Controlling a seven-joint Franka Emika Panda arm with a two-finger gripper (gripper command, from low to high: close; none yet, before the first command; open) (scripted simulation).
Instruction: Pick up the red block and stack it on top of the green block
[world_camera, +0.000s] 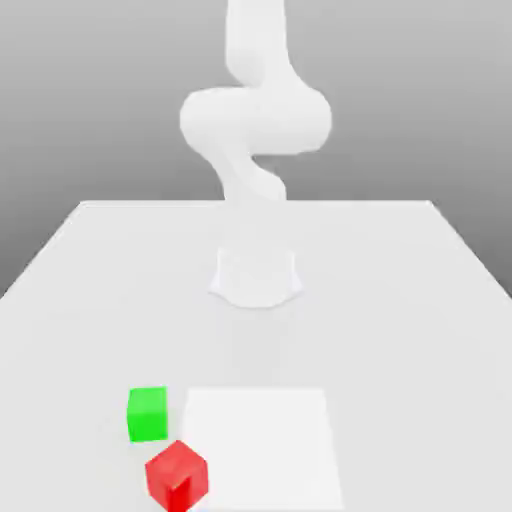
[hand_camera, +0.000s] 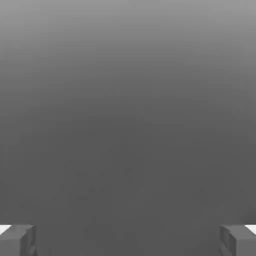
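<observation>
1. The green block (world_camera: 148, 414) is farthest toward the exterior view's left, flat on the table (world_camera: 400, 320), with its faces nearly square to the viewer. Its top is bare, so I'd say it is ready to take the other block.

2. Just beside it, nearer the viewer and a little toward the exterior view's right, sits the red block (world_camera: 177, 477). It is turned so that an edge points at me, and it overlaps the near left corner of the white square (world_camera: 265, 450) as the exterior view shows it. It is a cube, so no long axis guides the grip; what counts is the slant of its faces.

3. In the middle, the white arm (world_camera: 256, 120) rises from its base at the back. The red block lies well out in front of that base and off toward the exterior view's left. With only one arm here, the reach must come forward and across, then down, I think.

4. The hand (hand_camera: 128, 242) is released, its two fingers wide apart with nothing between them. Grey background lies beyond them, so I judge it is aimed away from the blocks. It would need to tip down over the red one and turn to match its faces; coming in crooked could nudge the green one.
</observation>
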